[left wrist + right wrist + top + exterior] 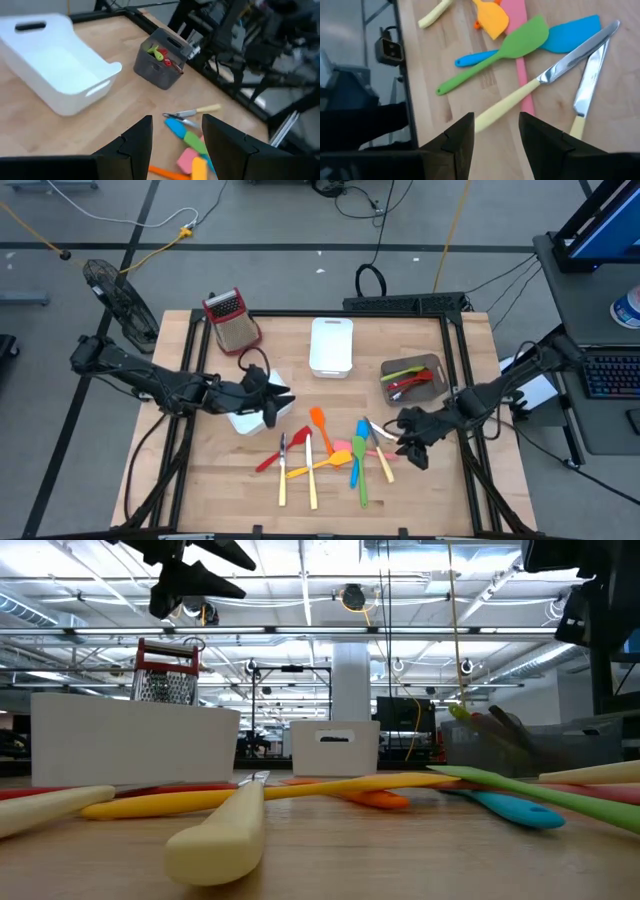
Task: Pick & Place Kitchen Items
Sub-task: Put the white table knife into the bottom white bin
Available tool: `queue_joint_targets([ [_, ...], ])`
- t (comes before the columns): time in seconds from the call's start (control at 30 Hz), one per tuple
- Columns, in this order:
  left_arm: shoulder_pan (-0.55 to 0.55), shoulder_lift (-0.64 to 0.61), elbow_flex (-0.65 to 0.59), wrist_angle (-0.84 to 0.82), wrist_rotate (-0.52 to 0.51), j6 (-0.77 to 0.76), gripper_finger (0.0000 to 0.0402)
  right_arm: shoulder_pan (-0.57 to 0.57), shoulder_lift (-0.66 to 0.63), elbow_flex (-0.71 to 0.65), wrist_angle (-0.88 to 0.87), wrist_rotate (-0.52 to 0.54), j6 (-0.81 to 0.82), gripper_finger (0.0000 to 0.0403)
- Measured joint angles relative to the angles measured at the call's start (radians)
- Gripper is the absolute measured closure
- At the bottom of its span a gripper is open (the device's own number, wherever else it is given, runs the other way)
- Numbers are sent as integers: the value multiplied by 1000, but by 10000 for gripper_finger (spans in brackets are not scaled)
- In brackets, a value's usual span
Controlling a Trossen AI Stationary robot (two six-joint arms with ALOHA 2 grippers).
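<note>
Several kitchen items point(330, 455) lie flat in a loose heap on the wooden table's near middle. Among them are a green spatula point(520, 42), a blue spatula point(572, 34), a pink one point(521, 70), an orange one point(491, 17) and two cream-handled knives point(540, 85). My right gripper point(495, 140) hovers open above the heap's right side, fingers slanting down over a knife's cream handle. My left gripper point(177, 145) hangs open in the air over a white bin point(248, 418) at the left, pointing toward the heap.
A second white bin point(331, 346) stands at the far middle. A grey bin point(413, 378) at the right holds a green and a red utensil. A metal grater with a red top point(232, 320) stands at the far left. Bare wood lies along the near edge.
</note>
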Motion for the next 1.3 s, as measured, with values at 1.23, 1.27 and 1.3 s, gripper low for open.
queue_joint_targets([
  [1.23, -39, -18, -275, 487, 234, 301, 227, 6, 320, 0, 140, -161, 364, 243],
  [1.27, -39, -18, -275, 488, 234, 301, 227, 6, 325, 0, 145, -162, 376, 243],
  [1.3, -39, -18, -275, 488, 234, 301, 227, 6, 328, 0, 151, -166, 384, 243],
])
